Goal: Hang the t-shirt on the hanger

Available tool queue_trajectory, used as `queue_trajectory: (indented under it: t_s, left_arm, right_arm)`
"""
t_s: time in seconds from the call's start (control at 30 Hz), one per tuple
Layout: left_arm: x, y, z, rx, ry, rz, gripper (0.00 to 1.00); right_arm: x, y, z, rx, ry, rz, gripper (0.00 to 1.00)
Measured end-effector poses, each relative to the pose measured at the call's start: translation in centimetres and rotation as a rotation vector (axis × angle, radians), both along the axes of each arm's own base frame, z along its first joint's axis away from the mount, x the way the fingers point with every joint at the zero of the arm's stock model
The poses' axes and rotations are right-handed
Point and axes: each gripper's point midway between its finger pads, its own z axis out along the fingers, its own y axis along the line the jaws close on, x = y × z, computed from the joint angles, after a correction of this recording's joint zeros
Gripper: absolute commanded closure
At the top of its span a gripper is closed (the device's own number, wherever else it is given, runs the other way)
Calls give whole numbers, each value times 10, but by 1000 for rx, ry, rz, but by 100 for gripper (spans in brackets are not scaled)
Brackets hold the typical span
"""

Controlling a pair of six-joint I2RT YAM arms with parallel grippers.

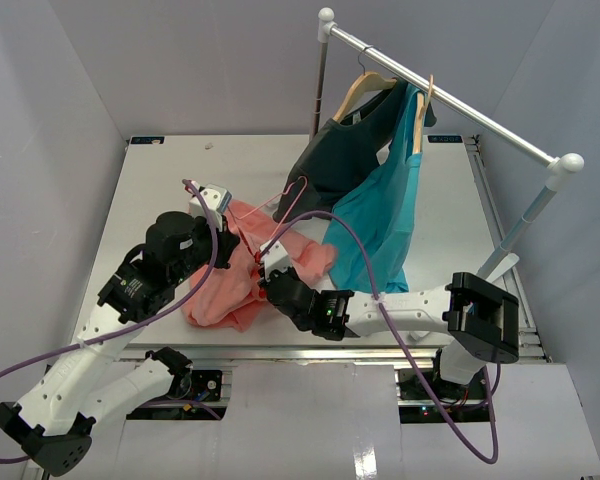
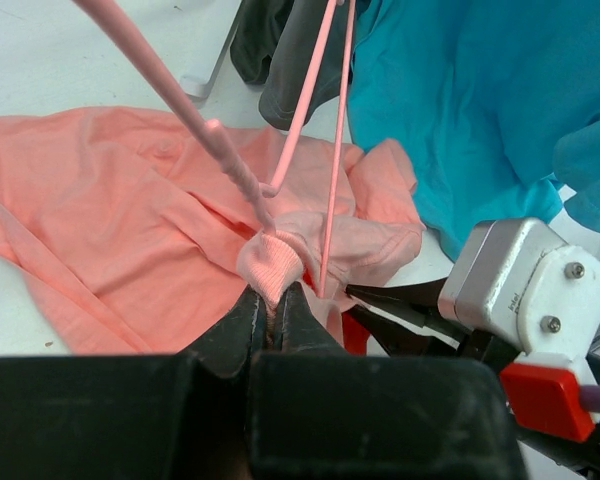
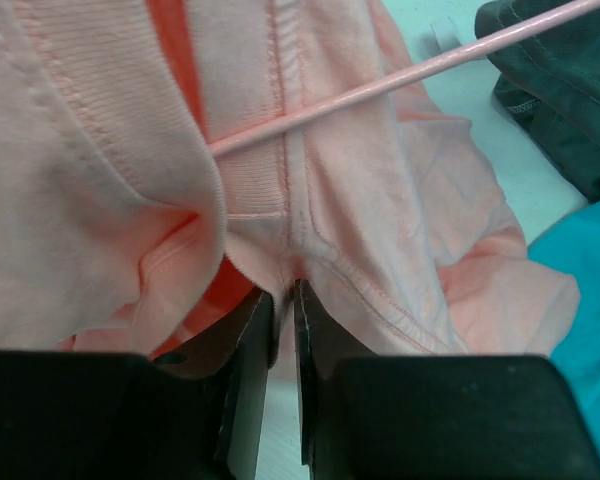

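Observation:
The salmon t-shirt [image 1: 220, 290] lies crumpled on the table between my two grippers. The thin pale-pink hanger [image 1: 285, 205] rests on it, hook toward my left gripper, with one end poked into the collar area. My left gripper [image 1: 232, 222] is shut on the ribbed collar of the t-shirt [image 2: 110, 200], its tips [image 2: 273, 300] just below the hanger rods [image 2: 310, 110]. My right gripper [image 1: 264, 262] is shut on a seamed fold of the t-shirt [image 3: 380, 200], tips [image 3: 283, 290] pinching cloth. The hanger rod [image 3: 400, 80] crosses above them.
A metal clothes rack [image 1: 450, 100] stands at the back right. On it hang a dark grey shirt [image 1: 345, 150] and a teal shirt [image 1: 380, 220], each on a wooden hanger [image 1: 365, 85]. The teal shirt's hem reaches the table close to my right arm.

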Motion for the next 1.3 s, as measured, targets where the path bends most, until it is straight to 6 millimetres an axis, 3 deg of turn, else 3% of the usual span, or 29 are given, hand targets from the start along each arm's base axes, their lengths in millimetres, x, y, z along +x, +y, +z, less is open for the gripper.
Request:
queue_trajectory:
  t_s: [0.1, 0.3, 0.5, 0.7, 0.87, 1.3]
  left_arm:
    - [-1, 0, 1, -1, -2, 0, 100]
    - [-7, -1, 5, -1, -22, -40, 100]
    - [-37, -10, 16, -23, -96, -220, 100]
    - [-61, -8, 29, -17, -201, -328, 100]
    - [-62, -9, 27, 17, -219, -359, 100]
    - [-62, -9, 18, 90, -233, -413, 100]
  right_arm:
    - [5, -5, -2, -8, 2, -22, 92]
    - [20, -20, 9, 21, 11, -58, 92]
    - [46, -44, 36, 74, 34, -78, 92]
    - [69, -79, 77, 172, 43, -113, 92]
    - [69, -94, 100, 229, 43, -108, 92]
    - [84, -127, 110, 256, 87, -116, 92]
